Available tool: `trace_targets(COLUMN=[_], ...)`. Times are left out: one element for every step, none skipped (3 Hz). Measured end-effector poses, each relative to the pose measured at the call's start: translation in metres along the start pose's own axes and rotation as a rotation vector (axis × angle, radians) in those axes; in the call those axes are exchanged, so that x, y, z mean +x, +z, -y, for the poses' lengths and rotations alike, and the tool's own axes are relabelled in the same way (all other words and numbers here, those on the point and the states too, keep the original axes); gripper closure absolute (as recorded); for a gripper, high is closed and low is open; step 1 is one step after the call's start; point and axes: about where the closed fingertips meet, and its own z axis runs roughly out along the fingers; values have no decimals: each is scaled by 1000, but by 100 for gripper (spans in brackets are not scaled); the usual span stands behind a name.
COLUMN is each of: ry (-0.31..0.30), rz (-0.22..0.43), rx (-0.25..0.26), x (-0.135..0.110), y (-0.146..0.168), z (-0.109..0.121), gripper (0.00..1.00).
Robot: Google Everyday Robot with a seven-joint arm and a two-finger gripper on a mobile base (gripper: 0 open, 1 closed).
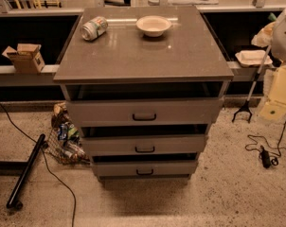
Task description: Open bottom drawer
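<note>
The bottom drawer [144, 168] is the lowest of three grey drawer fronts in a grey cabinet [143, 56] at the centre of the camera view. Its small black loop handle [144, 172] sits at the middle of the front. A narrow dark gap shows above its front, as above the middle drawer [144, 144] and the top drawer [144, 111]. Its interior is hidden. My gripper is not in view; only a white rounded shape [285, 32], perhaps part of my arm, shows at the right edge.
A tipped can [94, 28] and a white bowl [153, 25] rest on the cabinet top. A black pole [25, 171], a cable and a bag of litter [65, 138] lie on the floor at left. A black reacher tool [243, 109] and cables stand at right.
</note>
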Motion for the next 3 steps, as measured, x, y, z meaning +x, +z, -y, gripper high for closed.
trace_targets(ry=[0,6,0], rz=[0,2,8], rx=[0,-13,-63], x=[0,1,4], y=[0,8,49], z=[0,0,-7], gripper=[0,0,0])
